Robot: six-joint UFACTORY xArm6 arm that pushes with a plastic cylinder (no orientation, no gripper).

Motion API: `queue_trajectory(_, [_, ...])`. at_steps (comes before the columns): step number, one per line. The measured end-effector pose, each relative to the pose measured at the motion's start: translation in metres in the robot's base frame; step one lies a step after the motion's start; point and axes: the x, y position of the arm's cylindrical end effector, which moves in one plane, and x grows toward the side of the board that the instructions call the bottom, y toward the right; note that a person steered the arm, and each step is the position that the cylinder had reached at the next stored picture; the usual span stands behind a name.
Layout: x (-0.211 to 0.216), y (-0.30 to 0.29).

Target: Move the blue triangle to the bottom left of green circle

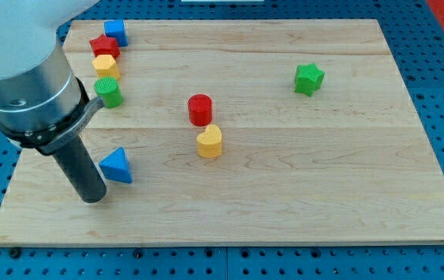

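Note:
The blue triangle (pixel 117 166) lies on the wooden board (pixel 299 194) at the view's lower left. The green circle (pixel 109 92) stands above it, near the board's left edge. My tip (pixel 93 197) rests on the board just left of and below the blue triangle, close to it; I cannot tell whether they touch. The arm's grey body hides part of the board's left edge.
A column of blocks runs up from the green circle: a yellow block (pixel 106 65), a red block (pixel 104 46), a blue block (pixel 115 32). A red cylinder (pixel 200 109) and a yellow heart (pixel 209 141) sit mid-board. A green star (pixel 309 78) lies at the right.

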Motion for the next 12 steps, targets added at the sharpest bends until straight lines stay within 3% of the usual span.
queue_trajectory(2, [0.008, 0.013])
queue_trajectory(3, [0.003, 0.079])
queue_trajectory(4, [-0.044, 0.021])
queue_trajectory(5, [-0.057, -0.009])
queue_trajectory(7, [-0.012, -0.011])
queue_trajectory(9, [-0.08, -0.007])
queue_trajectory(11, [-0.024, -0.034])
queue_trajectory(12, [-0.044, -0.08])
